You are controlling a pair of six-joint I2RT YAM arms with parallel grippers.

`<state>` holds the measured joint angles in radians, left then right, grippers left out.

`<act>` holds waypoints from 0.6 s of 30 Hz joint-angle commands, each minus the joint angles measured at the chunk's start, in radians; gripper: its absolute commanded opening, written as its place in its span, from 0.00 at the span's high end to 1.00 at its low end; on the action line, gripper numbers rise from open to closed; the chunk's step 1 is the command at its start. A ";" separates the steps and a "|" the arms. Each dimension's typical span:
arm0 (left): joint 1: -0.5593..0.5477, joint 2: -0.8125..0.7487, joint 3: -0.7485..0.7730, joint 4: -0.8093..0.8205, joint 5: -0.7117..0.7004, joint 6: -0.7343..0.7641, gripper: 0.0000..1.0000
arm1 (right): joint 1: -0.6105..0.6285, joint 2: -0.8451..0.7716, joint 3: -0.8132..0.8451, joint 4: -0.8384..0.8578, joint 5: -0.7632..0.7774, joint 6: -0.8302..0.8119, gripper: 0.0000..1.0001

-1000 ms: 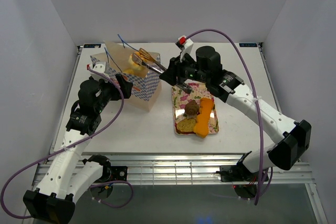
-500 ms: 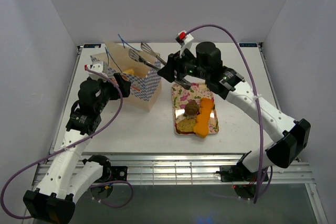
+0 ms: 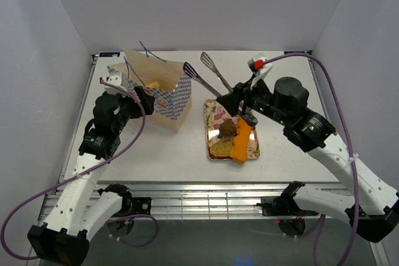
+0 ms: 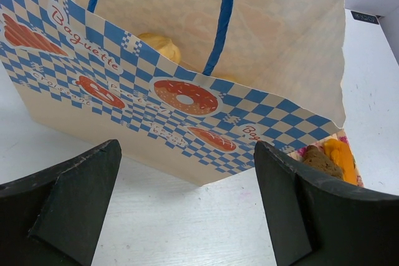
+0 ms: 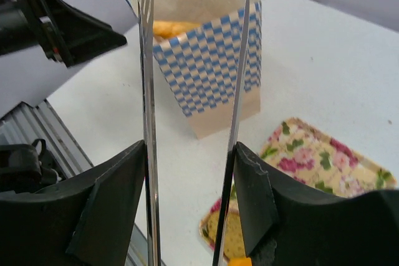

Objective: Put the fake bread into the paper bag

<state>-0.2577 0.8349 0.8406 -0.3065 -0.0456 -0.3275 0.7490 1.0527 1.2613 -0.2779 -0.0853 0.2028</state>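
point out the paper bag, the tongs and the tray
paper bag (image 3: 169,99), top view, checkered side wall
tongs (image 3: 207,61), top view, slotted tip of the far arm
tray (image 3: 214,111), top view, bare flowered far-left corner

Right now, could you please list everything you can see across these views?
paper bag: one, tan with blue-and-white checks, standing open on the left of the table.
bread in the bag: at least one piece visible, golden.
tray: one, floral, right of the bag.
brown bun: one, brown, on the tray.
orange bread piece: one, orange, beside the bun.
toast slice: one, golden-brown, at the tray's near end.
tongs: one, metal, tips apart and empty.
table: one, white.
left claw: black, open, facing the bag.
right claw: black, shut on the tongs.
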 commanded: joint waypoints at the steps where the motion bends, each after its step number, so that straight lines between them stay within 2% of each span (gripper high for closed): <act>1: -0.003 0.006 -0.001 0.000 -0.007 -0.008 0.02 | 0.006 -0.083 -0.124 -0.049 0.116 0.009 0.38; 10: -0.003 0.009 0.005 -0.005 0.003 -0.016 0.02 | 0.007 -0.304 -0.417 -0.164 0.165 0.127 0.38; 18: -0.003 0.015 0.003 -0.003 0.010 -0.021 0.02 | 0.006 -0.355 -0.471 -0.290 0.165 0.152 0.38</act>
<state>-0.2577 0.8532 0.8406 -0.3077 -0.0441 -0.3416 0.7494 0.7177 0.7971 -0.5381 0.0650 0.3317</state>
